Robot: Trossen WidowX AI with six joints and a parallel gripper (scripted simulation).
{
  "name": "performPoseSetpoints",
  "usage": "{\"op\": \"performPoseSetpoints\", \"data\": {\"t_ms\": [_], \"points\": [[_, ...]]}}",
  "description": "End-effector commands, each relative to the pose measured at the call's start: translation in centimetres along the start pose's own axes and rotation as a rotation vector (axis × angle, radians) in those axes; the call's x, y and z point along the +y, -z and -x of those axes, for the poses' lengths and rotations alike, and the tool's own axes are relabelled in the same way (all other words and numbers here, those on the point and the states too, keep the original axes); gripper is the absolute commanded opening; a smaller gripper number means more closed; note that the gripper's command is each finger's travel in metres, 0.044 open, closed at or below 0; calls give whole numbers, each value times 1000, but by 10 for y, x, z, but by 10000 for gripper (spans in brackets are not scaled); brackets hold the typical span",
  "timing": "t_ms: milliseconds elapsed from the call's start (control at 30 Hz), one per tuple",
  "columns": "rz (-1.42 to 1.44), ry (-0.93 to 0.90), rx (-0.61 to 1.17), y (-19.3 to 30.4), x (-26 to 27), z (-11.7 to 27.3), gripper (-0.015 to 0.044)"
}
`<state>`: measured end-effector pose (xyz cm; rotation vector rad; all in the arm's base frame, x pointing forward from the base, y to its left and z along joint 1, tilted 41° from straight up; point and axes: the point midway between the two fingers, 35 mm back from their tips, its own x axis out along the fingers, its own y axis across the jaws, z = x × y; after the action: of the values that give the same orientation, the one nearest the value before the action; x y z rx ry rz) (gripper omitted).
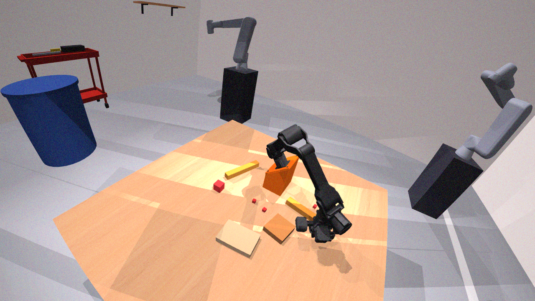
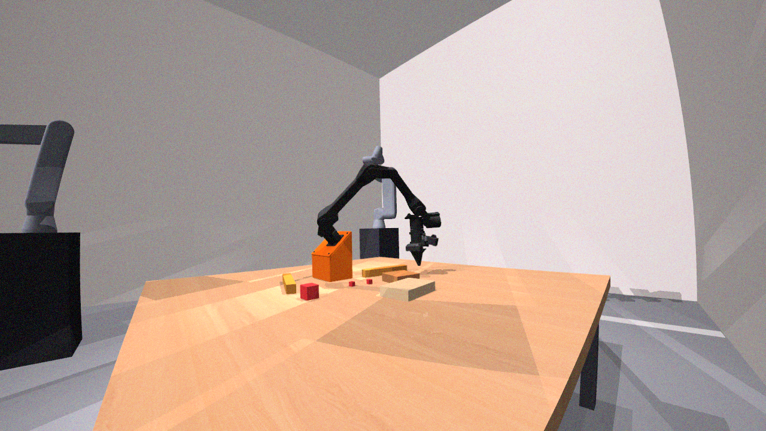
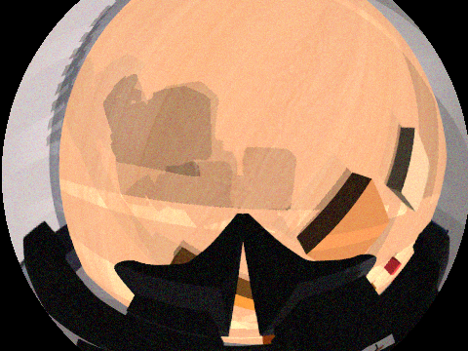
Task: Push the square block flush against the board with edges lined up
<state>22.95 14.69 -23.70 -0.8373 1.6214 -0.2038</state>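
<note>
The square block [image 1: 278,226] [image 2: 401,274] [image 3: 363,219] is orange-brown and lies flat on the table. The board [image 1: 238,237] [image 2: 404,286] [image 3: 418,168] is a pale beige rectangle lying flat beside it, left of the block in the top view. A narrow gap parts their nearest corners, and their sides look turned relative to each other. My gripper [image 2: 418,261] [image 3: 242,218] is shut and empty, pointing down above the table, on the block's far side from the board. Its fingertips are hidden in the top view. It touches neither part.
One yellow bar [image 1: 299,207] [image 2: 384,270] [image 3: 245,302] lies near the block, partly under the arm. Another yellow bar [image 1: 241,169] [image 2: 289,283] and a larger red cube [image 1: 218,186] [image 2: 309,291] lie farther off. Small red cubes [image 1: 253,200] [image 1: 263,209] [image 1: 314,206] lie near the orange arm base [image 1: 278,180].
</note>
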Motion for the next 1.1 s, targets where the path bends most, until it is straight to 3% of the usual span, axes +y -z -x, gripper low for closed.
{"op": "performPoseSetpoints", "data": {"t_ms": [0, 1067], "points": [[15, 19, 35, 11, -4, -32, 0], [16, 17, 35, 32, -1, -31, 0]]}}
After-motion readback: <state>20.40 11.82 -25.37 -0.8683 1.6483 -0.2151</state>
